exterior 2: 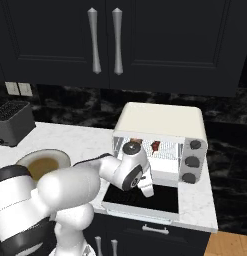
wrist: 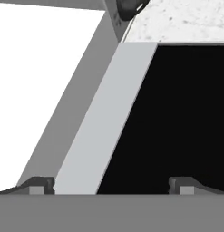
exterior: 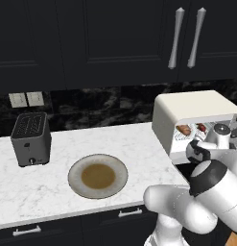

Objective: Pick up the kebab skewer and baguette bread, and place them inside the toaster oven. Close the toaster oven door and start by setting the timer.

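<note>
On marble counter (exterior: 124, 144): perhaps bare plate (exterior: 98, 176).

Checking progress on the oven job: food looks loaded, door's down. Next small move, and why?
Probably lower the open gripper under the front edge of the toaster oven door and lift it shut: the skewer and bread sit inside the toaster oven, and the plate is bare.
</note>
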You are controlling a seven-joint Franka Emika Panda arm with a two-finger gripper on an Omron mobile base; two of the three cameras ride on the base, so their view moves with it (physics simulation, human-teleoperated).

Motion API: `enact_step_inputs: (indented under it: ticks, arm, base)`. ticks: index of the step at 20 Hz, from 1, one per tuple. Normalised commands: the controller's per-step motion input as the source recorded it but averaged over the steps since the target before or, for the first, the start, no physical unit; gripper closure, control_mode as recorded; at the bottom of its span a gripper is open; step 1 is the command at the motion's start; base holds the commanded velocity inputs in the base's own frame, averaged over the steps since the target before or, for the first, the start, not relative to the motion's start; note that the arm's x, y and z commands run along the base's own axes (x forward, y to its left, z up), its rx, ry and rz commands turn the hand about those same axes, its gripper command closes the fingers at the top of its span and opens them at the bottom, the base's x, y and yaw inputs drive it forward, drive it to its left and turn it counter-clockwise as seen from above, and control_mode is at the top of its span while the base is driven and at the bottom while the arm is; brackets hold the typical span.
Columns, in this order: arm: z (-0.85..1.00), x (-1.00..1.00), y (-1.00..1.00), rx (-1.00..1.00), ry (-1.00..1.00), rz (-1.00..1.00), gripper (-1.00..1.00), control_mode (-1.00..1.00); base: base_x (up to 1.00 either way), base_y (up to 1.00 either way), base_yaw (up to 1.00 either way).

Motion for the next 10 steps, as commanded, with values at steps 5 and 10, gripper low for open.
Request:
enact_step_inputs:
  ticks: [5,10]
  arm:
    - [0.03,-0.01,0.00,0.00,-0.05,-0.04,-1.00,-1.00]
    - [0.11,-0.45,0.00,0.00,0.00,-0.01,-1.00,-1.00]
  base:
    - [0.00,0.00,0.00]
    - [0.00,0.00,0.00]
